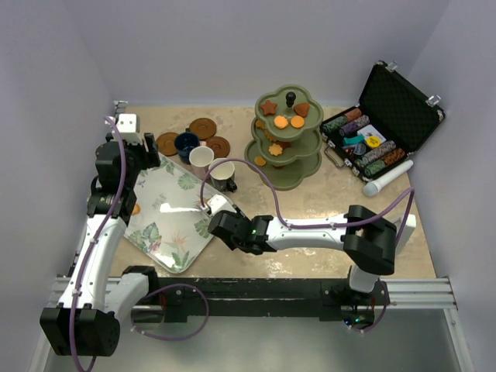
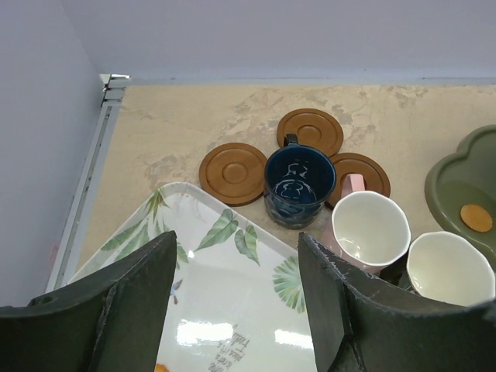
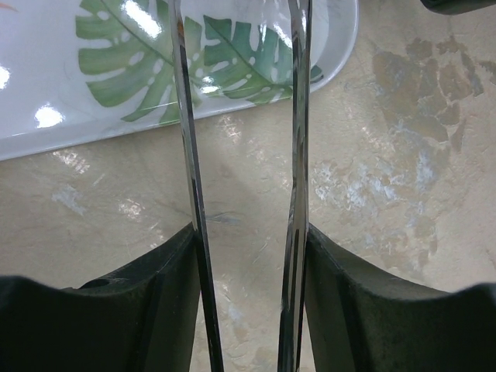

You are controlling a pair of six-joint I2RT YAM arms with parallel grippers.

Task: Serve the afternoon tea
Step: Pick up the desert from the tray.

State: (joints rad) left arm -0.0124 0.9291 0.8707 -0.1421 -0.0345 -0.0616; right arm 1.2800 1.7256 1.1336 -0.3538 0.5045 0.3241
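Observation:
The navy cup (image 1: 186, 143) (image 2: 298, 182) stands among three brown saucers (image 1: 203, 128) (image 2: 232, 172). The pinkish-white cup (image 1: 201, 160) (image 2: 370, 229) and the cream cup (image 1: 222, 172) (image 2: 449, 267) stand next to it. The olive-green stand (image 1: 285, 147) (image 2: 457, 178) carries orange and brown biscuits (image 1: 281, 122). My left gripper (image 1: 147, 159) (image 2: 236, 244) is open and empty over the tray's far end, facing the cups. My right gripper (image 1: 221, 225) (image 3: 248, 232) holds metal tongs (image 3: 186, 116), whose blades reach to the tray's near corner.
The leaf-patterned white tray (image 1: 167, 225) (image 2: 225, 287) (image 3: 46, 70) lies at the left with an orange biscuit (image 1: 136, 209) on it. An open black case of poker chips (image 1: 380, 132) sits at the back right, with a white cylinder (image 1: 386, 180) before it.

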